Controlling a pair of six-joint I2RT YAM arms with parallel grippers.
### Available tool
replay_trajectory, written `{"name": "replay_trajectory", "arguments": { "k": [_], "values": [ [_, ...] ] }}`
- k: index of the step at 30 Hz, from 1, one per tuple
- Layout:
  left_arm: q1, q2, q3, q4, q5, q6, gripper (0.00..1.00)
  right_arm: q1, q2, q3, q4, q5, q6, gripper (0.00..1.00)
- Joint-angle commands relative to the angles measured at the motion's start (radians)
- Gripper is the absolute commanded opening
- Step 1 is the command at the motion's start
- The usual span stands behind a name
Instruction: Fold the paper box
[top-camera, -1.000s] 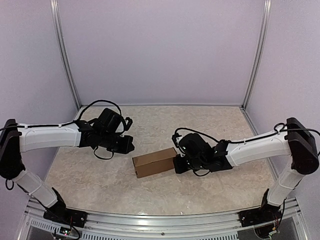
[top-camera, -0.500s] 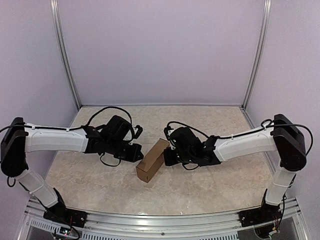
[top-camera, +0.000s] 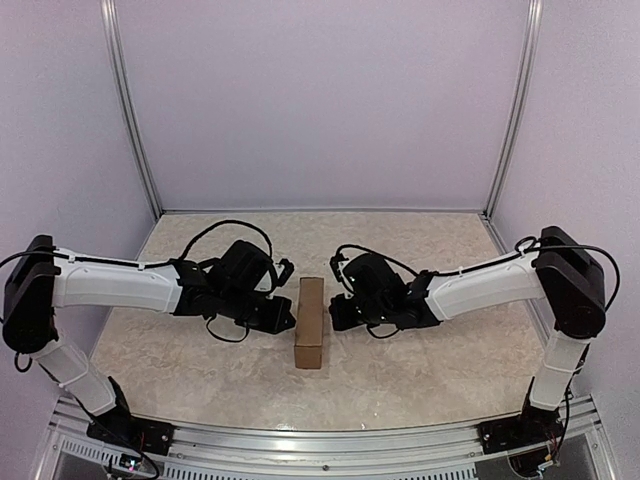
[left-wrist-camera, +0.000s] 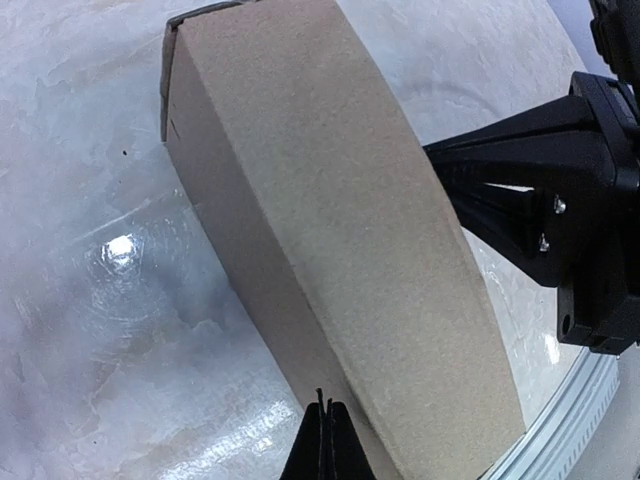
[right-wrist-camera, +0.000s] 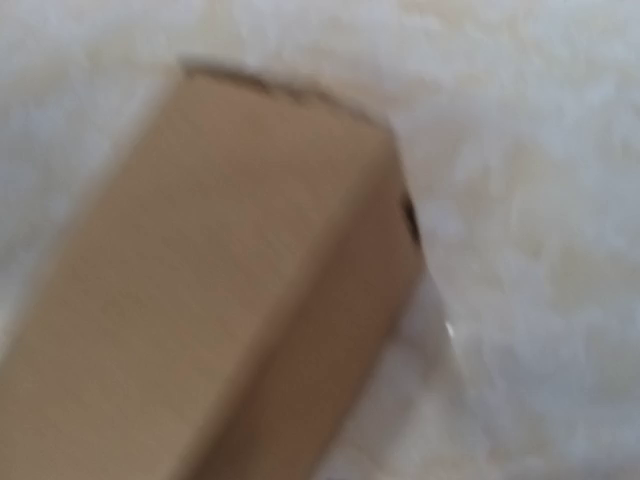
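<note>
brown cardboard paper box (top-camera: 309, 322) lies closed up on the marbled table (top-camera: 420, 370), left gripper (top-camera: 292, 318) and right gripper (top-camera: 333, 312) flanking it, both jaws shut tight on nothing.

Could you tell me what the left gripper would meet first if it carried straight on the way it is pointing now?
The paper box: the shut left gripper points at its long side from very close, though actual contact is hard to judge. The right gripper sits beyond, on the opposite side.
</note>
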Motion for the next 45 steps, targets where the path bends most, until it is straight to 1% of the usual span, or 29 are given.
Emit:
{"name": "replay_trajectory", "arguments": {
  "k": [1,6,10,14,26,31,37,45],
  "values": [
    [0.021,-0.020,-0.025,0.006,-0.038,-0.002,0.00,-0.016,-0.019,-0.070,0.045,-0.073,0.026,0.00],
    [0.045,-0.018,-0.028,0.009,-0.046,0.002,0.00,-0.036,0.004,-0.150,0.161,-0.167,0.082,0.00],
    [0.051,-0.011,-0.021,0.016,-0.041,0.003,0.00,-0.050,0.041,-0.172,0.243,-0.261,0.129,0.00],
    [0.050,0.000,-0.015,0.018,-0.032,-0.001,0.00,-0.054,0.080,-0.169,0.296,-0.305,0.159,0.00],
    [0.036,0.019,0.003,0.017,-0.014,-0.004,0.00,-0.054,0.198,-0.104,0.373,-0.393,0.215,0.00],
    [0.033,0.022,0.006,0.014,-0.014,-0.005,0.00,-0.054,0.264,-0.081,0.419,-0.422,0.254,0.00],
    [0.026,0.014,0.009,0.010,-0.016,-0.007,0.00,-0.054,0.308,-0.053,0.440,-0.426,0.277,0.00],
    [0.025,0.012,0.004,0.003,-0.026,-0.008,0.00,-0.059,0.288,-0.076,0.384,-0.349,0.226,0.00]
  ]
}}
